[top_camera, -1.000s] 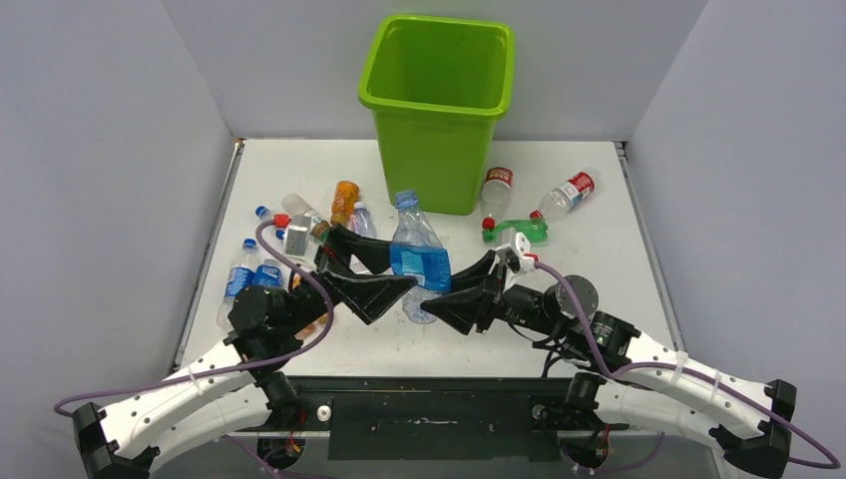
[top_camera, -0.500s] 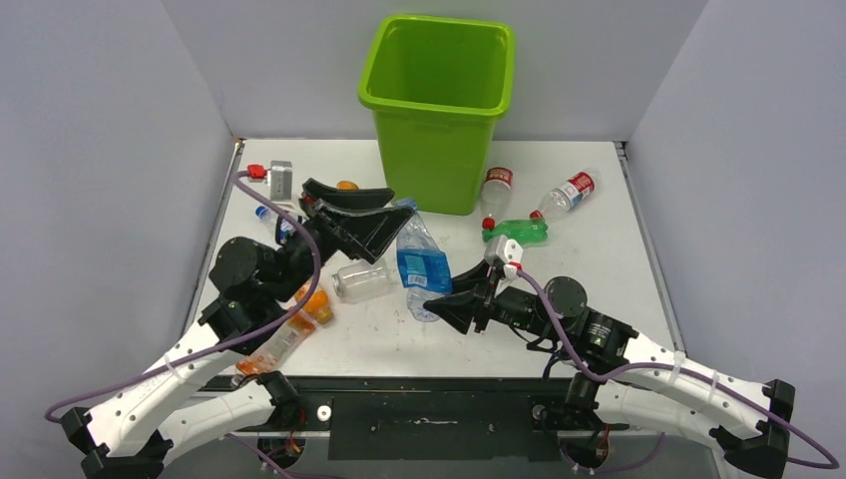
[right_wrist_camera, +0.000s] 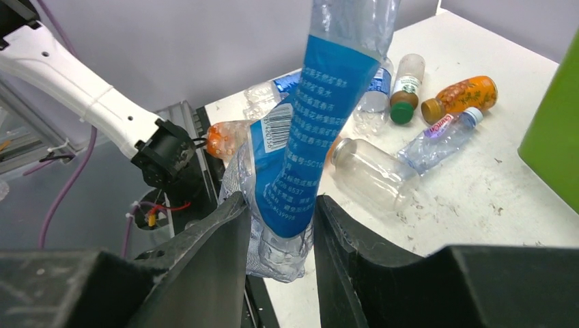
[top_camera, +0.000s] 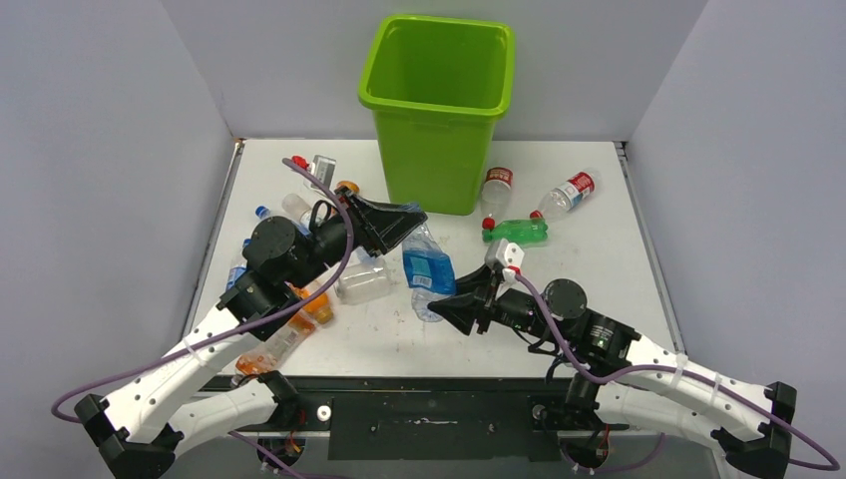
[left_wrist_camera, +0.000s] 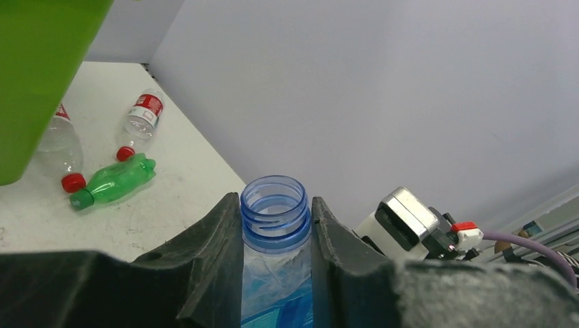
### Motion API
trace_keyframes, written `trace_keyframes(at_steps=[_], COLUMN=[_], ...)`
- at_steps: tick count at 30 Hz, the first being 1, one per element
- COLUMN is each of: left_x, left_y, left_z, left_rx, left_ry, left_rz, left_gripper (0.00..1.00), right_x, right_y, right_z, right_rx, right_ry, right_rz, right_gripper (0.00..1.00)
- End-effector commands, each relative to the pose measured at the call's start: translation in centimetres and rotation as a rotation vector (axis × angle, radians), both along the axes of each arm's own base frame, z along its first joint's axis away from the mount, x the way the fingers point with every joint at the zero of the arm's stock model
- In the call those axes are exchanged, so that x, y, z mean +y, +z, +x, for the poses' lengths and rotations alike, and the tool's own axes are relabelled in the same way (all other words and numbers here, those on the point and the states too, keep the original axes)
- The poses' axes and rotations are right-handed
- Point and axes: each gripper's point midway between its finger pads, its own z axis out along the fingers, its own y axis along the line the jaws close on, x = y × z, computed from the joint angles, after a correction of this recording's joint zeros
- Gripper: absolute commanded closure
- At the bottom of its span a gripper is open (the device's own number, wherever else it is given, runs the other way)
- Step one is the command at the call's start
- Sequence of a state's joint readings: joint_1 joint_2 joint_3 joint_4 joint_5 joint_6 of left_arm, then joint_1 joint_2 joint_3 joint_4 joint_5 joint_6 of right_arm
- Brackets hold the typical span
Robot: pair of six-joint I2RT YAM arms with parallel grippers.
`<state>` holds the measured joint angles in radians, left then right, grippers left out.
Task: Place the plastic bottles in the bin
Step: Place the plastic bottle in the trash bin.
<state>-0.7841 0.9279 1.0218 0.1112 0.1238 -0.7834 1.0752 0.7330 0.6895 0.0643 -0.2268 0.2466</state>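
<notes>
White desk (top_camera: 599,289) between grey walls (top_camera: 100,150), green bin (top_camera: 439,100) at its far edge. Just in front of it, 1 blue-labelled bottle (top_camera: 427,267) — left fingers (left_wrist_camera: 212,253) clamped on its uncapped neck, right fingers (right_wrist_camera: 348,253) clamped on its crushed base.

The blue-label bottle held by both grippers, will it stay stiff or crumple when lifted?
Probably crumples: the blue-label bottle is already creased and squashed where the right gripper pinches its base. Likely light: it looks empty, with no cap on the neck the left gripper clamps. The threaded neck should resist slipping.
</notes>
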Motion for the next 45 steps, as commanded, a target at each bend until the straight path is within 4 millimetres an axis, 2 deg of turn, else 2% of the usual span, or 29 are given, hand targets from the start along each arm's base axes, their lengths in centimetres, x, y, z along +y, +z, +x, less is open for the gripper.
trace_keyframes(at_steps=[1, 2, 3, 4, 5, 7, 11, 15, 18, 21, 24, 26, 31, 33, 36, 37, 38, 39, 42, 45], left_x=[0.1, 0.0, 0.0, 0.1, 0.2, 0.7, 3.1, 5.0, 6.2, 6.6, 6.0, 5.2, 2.9, 1.2, -0.4, -0.6, -0.6, -0.7, -1.1, -1.2], left_y=[3.2, 3.4, 3.6, 3.9, 4.2, 5.3, 10.0, 16.0, 19.9, 22.5, 23.6, 23.6, 22.5, 21.3, 20.2, 19.6, 19.5, 19.5, 19.8, 21.3], left_z=[-1.0, -1.0, -1.0, -1.0, -1.0, -0.7, 1.2, 4.1, 6.2, 8.5, 11.3, 13.4, 19.7, 23.4, 27.0, 27.8, 28.2, 28.4, 28.2, 26.4], left_rx=[-0.099, -0.107, -0.116, -0.13, -0.143, -0.182, -0.337, -0.535, -0.644, -0.721, -0.8, -0.834, -0.849, -0.809, -0.766, -0.759, -0.763, -0.773, -0.79, -0.82], left_ry=[-0.043, -0.046, -0.046, -0.045, -0.04, 0.0, 0.176, 0.335, 0.373, 0.388, 0.416, 0.421, 0.446, 0.448, 0.465, 0.493, 0.514, 0.515, 0.5, 0.494], left_rz=[-0.047, -0.047, -0.048, -0.051, -0.055, -0.06, -0.082, -0.154, -0.264, -0.37, -0.403, -0.396, -0.364, -0.34, -0.325, -0.328, -0.332, -0.329, -0.328, -0.344], left_gripper=[0.95, 1.0, 1.0, 1.0, 1.0, 1.0, 1.0, 1.0, 1.0, 1.0, 1.0, 1.0, 1.0, 1.0, 1.0, 0.97, 0.82, 0.59, 0.03, 0.04], right_x=[-0.1, -0.1, -0.2, -0.3, -0.4, -0.9, -2.3, -4.2, -5.6, -7.2, -8.3, -8.9, -9.9, -10.0, -10.0, -10.0, -10.0, -9.9, -9.8, -9.8], right_y=[1.3, 1.2, 1.3, 1.5, 1.8, 2.6, 3.3, 1.8, 0.4, -1.0, -2.5, -3.1, -4.2, -4.6, -4.8, -4.8, -4.8, -5.1, -5.4, -5.6], right_z=[0.1, 0.2, 0.2, 0.1, 0.0, -0.3, -0.3, 0.9, 1.9, 3.0, 3.6, 3.9, 4.8, 5.1, 5.5, 5.6, 5.6, 5.7, 5.6, 5.6], right_rx=[-0.024, -0.015, -0.006, 0.0, 0.01, 0.019, 0.035, 0.069, 0.102, 0.133, 0.15, 0.151, 0.165, 0.168, 0.169, 0.17, 0.171, 0.174, 0.181, 0.187], right_ry=[-0.016, -0.022, -0.025, -0.026, -0.026, -0.028, -0.068, -0.183, -0.278, -0.383, -0.447, -0.479, -0.559, -0.582, -0.602, -0.606, -0.608, -0.609, -0.606, -0.605], right_rz=[0.037, 0.036, 0.038, 0.045, 0.057, 0.079, 0.086, 0.066, 0.062, 0.08, 0.095, 0.093, 0.084, 0.074, 0.05, 0.041, 0.035, 0.021, 0.002, 0.004], right_gripper=[0.91, 0.72, 0.48, 0.3, 0.01, 0.1, 0.1, 0.1, 0.1, 0.1, 0.1, 0.1, 0.1, 0.1, 0.1, 0.1, 0.1, 0.1, 0.1, 0.1])
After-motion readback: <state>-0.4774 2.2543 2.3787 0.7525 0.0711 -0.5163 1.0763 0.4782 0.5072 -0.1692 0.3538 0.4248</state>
